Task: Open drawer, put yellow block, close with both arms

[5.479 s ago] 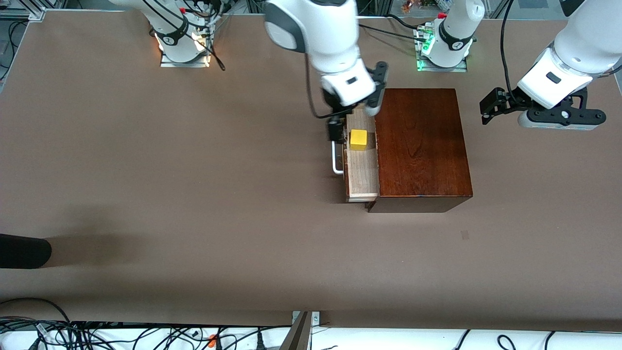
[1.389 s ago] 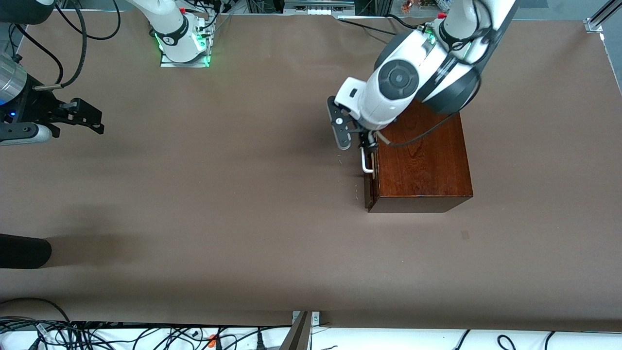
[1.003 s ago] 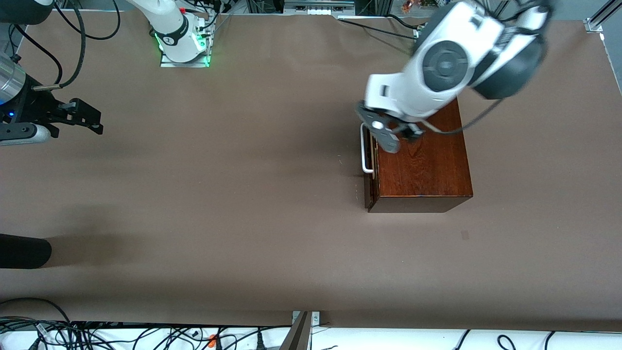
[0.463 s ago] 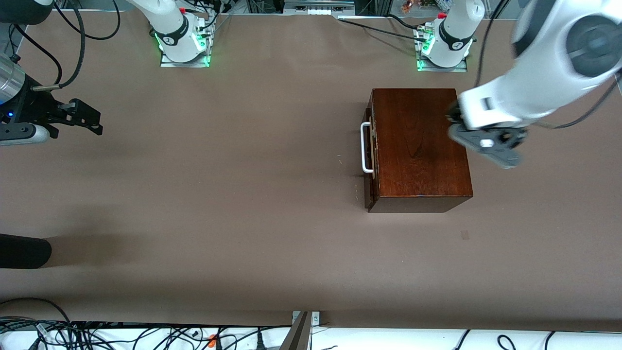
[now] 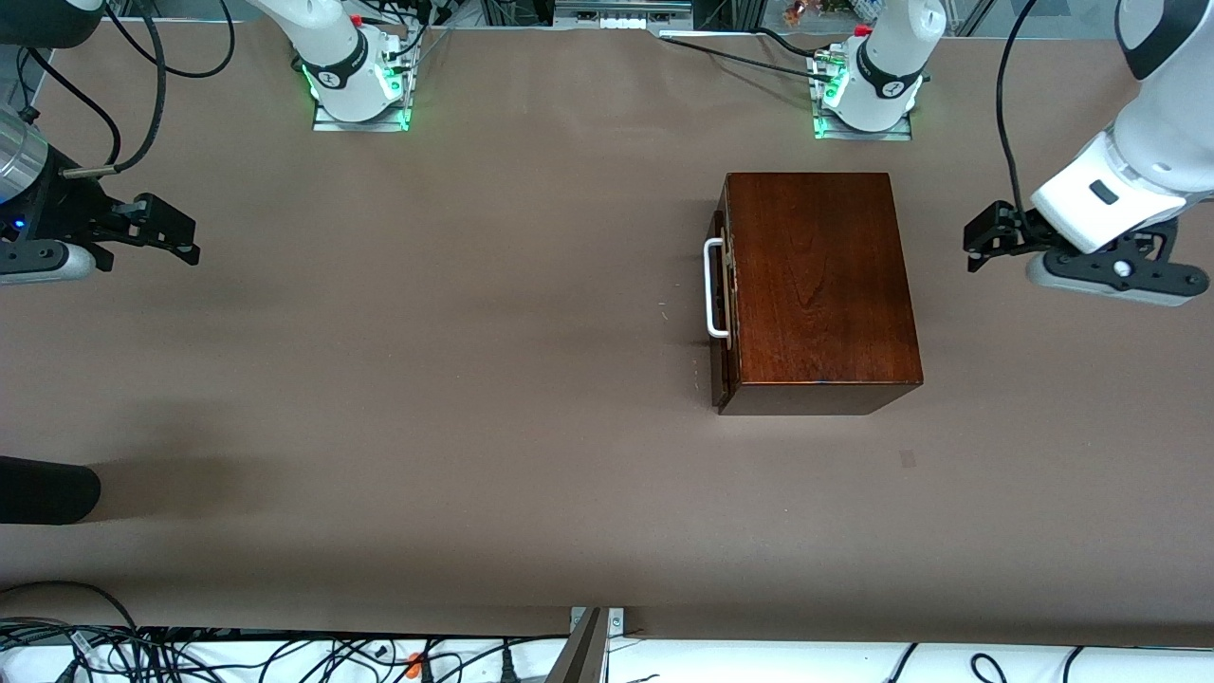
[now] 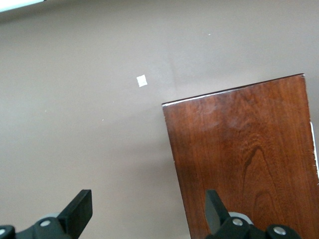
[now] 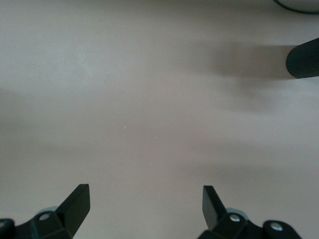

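The mahogany box [image 5: 820,285] stands on the table with its drawer [image 5: 722,313] pushed in. Only the drawer's dark front and white handle [image 5: 711,289] show. The yellow block is hidden. My left gripper [image 5: 979,247] hangs open and empty over the bare table, beside the box toward the left arm's end. In the left wrist view the gripper [image 6: 148,209] shows spread fingers, with the box top [image 6: 249,159] under one of them. My right gripper [image 5: 188,237] waits open over the right arm's end of the table. The right wrist view shows it [image 7: 144,201] holding nothing above bare table.
A black rounded object [image 5: 47,489] lies at the table edge toward the right arm's end, also in the right wrist view [image 7: 304,60]. A small pale mark [image 5: 908,459] sits on the table nearer the camera than the box. Cables [image 5: 285,655] run along the front edge.
The left arm has swung from the drawer's handle across the box top to the left arm's end of the table. The drawer has been pushed shut. The right arm has moved away from the drawer.
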### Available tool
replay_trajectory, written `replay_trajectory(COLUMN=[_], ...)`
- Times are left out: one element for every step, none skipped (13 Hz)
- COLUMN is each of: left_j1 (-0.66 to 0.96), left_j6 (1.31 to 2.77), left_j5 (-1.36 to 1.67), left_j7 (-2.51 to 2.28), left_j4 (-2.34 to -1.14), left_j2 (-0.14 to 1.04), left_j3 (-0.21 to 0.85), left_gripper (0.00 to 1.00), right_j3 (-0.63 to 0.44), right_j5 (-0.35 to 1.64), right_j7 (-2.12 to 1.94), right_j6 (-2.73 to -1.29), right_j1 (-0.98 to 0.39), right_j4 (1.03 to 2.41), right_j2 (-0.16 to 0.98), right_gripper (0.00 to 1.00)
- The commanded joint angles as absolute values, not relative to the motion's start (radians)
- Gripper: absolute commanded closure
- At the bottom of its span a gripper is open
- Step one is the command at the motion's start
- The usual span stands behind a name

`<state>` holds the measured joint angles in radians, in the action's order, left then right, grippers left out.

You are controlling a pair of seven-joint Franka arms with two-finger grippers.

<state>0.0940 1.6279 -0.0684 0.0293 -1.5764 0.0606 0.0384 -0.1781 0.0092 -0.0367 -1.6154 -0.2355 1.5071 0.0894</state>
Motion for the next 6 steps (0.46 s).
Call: replay_trajectory(left_j1=[0.091, 0.087, 0.081, 0.078, 0.078, 0.078], left_j6=[1.664, 1.690, 1.693, 1.694, 1.694, 1.692], left_j5=[-0.016, -0.015, -0.012, -0.011, -0.011, -0.012], left_j7=[-0.052, -0.060, -0.061, -0.060, -0.060, -0.060], left_j4=[-1.695, -1.710, -1.716, -1.717, -1.717, -1.717], left_j2=[-0.021, -0.031, -0.031, -0.031, -0.029, -0.026], left_j3=[0.026, 0.026, 0.026, 0.026, 0.026, 0.026], left_gripper=[0.00, 0.00, 0.00, 0.00, 0.00, 0.00], right_j3=[-0.175, -0.175, -0.175, -0.175, -0.176, -0.175], right_j5=[0.029, 0.029, 0.029, 0.029, 0.031, 0.031], right_j7=[-0.037, -0.037, -0.037, -0.037, -0.037, -0.037], right_j6=[-1.614, -1.614, -1.614, -1.614, -1.615, -1.615], right_j1=[-0.229, -0.229, -0.227, -0.227, -0.227, -0.227], right_j4=[1.491, 1.491, 1.491, 1.491, 1.491, 1.491], right_j2=[0.095, 0.095, 0.095, 0.095, 0.095, 0.095], right_gripper=[0.00, 0.00, 0.00, 0.00, 0.00, 0.00])
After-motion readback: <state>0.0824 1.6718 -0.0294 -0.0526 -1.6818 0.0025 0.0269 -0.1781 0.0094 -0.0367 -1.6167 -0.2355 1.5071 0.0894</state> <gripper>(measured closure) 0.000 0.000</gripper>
